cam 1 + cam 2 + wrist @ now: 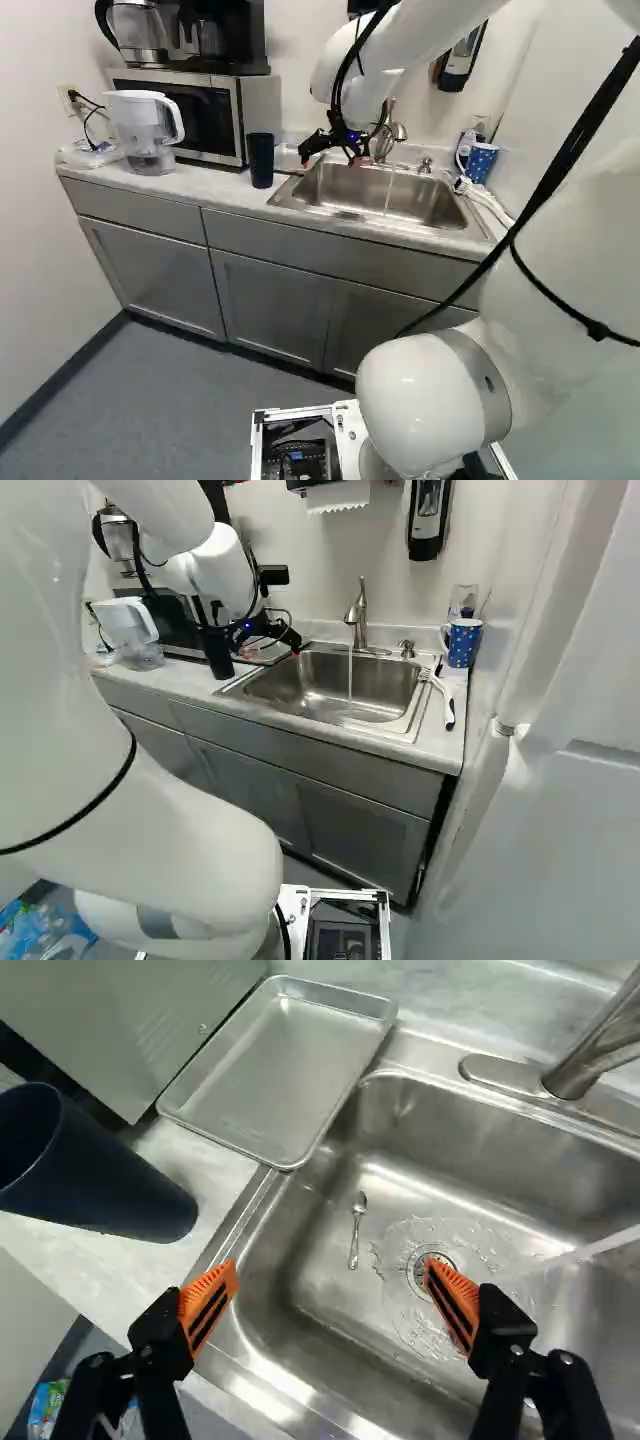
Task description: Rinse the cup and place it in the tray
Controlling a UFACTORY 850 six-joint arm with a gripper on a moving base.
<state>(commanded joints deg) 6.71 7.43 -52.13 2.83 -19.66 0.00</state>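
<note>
Holds the gripper (328, 160) over the edge of the sink (470, 1160), with fingers (208, 1305) spread wide apart. Has the dark cup (95, 1165) upright on the counter (100, 1260), ahead and outward of the counter-side finger, apart from it. Has the tray (280, 1070) flat, ahead of both, partly over the sink's rim. Shows a spoon (356, 1230) ahead of the gap between them, in the basin. Runs water (350, 680) from the faucet (360, 610), out past the basin-side finger.

Dark cup (115, 1180) partly outside wrist view
</note>
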